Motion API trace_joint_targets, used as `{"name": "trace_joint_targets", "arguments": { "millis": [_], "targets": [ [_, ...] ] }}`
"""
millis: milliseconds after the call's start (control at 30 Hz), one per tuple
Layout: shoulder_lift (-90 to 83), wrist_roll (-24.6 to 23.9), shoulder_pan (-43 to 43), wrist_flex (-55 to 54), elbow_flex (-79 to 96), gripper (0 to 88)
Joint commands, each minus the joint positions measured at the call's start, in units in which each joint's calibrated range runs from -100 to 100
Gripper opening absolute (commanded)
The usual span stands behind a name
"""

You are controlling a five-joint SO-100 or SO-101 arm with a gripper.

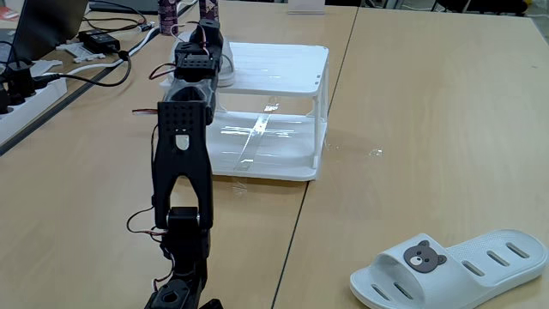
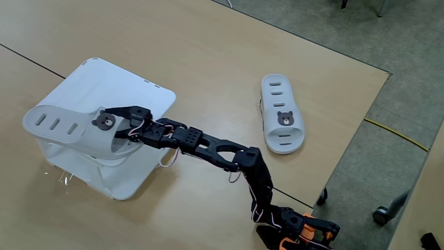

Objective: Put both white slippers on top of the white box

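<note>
While one white slipper (image 2: 66, 125) lies on the white box (image 2: 149, 94), the end effector (image 2: 118, 132) is part open at its strap. Well apart, the other slipper (image 2: 282, 122) rests on the tabletop (image 2: 208, 62); cables (image 1: 103, 51) crowd the box's far side.

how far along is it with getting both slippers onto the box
About halfway. One slipper already lies on the top shelf of the box, overhanging one edge. The hand is at its strap end; whether it is gripping or has let go is unclear. The second slipper lies flat on the table, apart from the box and untouched. That one has yet to be picked up and placed.
</note>
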Motion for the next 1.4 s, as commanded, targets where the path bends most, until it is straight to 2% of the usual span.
{"name": "trace_joint_targets", "arguments": {
  "millis": [0,400,433,500,567,700,833,900,1000,1067,1233,1367],
  "targets": [
    [-13.9,0.4,0.4,0.1,5.4,32.6],
    [-31.2,0.4,0.4,-0.7,23.1,31.0],
    [-31.8,0.4,0.4,-0.8,21.0,28.1],
    [-31.4,0.4,0.4,-1.1,14.4,16.4],
    [-31.9,0.4,0.7,-7.7,12.4,1.6],
    [-32.3,0.4,4.7,-29.6,13.7,0.8],
    [-34.1,0.4,5.0,-62.2,23.0,0.8],
    [-34.8,0.4,5.6,-72.1,28.3,0.8],
    [-39.1,0.4,5.5,-81.3,39.9,0.8],
    [-45.9,0.4,5.5,-87.5,54.5,0.8],
    [-65.8,0.4,5.6,-88.2,88.0,0.8],
    [-69.6,0.4,5.6,-88.1,109.5,0.8]
  ]
}}
